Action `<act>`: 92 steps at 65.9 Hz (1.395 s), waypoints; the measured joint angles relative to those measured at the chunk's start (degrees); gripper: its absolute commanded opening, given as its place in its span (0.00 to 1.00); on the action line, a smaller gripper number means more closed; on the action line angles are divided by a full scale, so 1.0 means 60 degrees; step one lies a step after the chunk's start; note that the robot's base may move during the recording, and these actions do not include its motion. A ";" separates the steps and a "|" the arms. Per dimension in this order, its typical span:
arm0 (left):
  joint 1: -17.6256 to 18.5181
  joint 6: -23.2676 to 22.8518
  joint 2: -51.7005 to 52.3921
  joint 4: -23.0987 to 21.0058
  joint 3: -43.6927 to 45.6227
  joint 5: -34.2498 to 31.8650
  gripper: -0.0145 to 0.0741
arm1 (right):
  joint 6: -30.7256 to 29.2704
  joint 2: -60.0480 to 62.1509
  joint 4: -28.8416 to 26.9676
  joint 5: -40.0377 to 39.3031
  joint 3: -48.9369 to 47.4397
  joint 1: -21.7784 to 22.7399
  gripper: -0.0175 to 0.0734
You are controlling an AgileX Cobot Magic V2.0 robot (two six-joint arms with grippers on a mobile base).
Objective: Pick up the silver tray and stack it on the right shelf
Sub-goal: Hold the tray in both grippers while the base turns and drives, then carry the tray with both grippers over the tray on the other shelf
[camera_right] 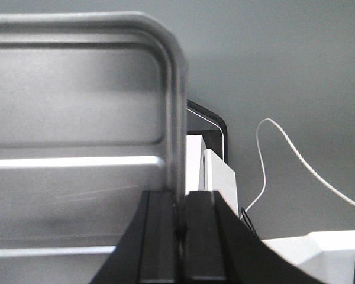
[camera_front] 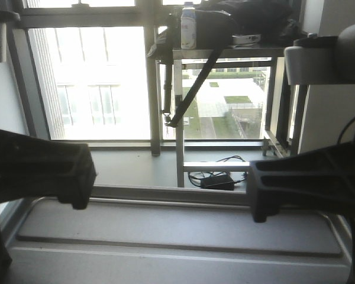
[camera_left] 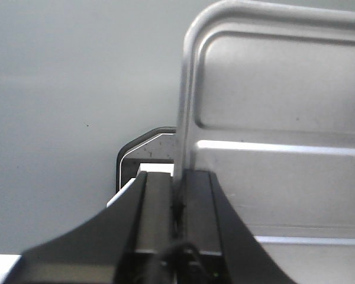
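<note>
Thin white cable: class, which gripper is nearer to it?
Right. The right gripper, clamping the shiny ridged metal tray's rim, has the thin white cable beside it; the left gripper clamps the tray's opposite rim.

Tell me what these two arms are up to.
The robot is holding the silver tray with both arms. The left gripper is shut on the rim at one short end, and the right gripper is shut on the rim at the opposite end. The tray sits roughly level between them, facing a window. No roller shelf shows in these views, so the stacking is not yet done.
</note>
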State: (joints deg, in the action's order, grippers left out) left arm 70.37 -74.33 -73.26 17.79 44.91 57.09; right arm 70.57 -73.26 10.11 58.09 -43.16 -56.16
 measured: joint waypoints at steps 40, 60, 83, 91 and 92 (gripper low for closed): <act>0.0000 0.0000 0.0000 0.0000 0.0037 0.0000 0.05 | 0.0000 0.0000 0.0000 0.0000 0.0000 0.0000 0.27; 0.0000 0.0000 0.0000 0.0000 0.0037 0.0015 0.05 | 0.0000 0.0000 0.0017 0.0000 0.0000 0.0000 0.27; 0.0000 0.0000 0.0000 0.0000 0.0037 0.0015 0.05 | 0.0000 0.0000 0.0033 0.0000 0.0000 0.0000 0.27; 0.0000 0.0000 0.0000 0.0000 0.0037 0.0018 0.05 | 0.0000 0.0000 0.0033 0.0000 0.0000 0.0000 0.27; 0.0000 0.0000 0.0000 0.0000 0.0037 0.0018 0.05 | 0.0000 0.0000 0.0033 0.0000 0.0000 0.0000 0.27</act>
State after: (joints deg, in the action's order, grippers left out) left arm 70.37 -74.33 -73.26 17.79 45.13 57.20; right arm 70.57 -73.26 10.31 58.09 -43.16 -56.16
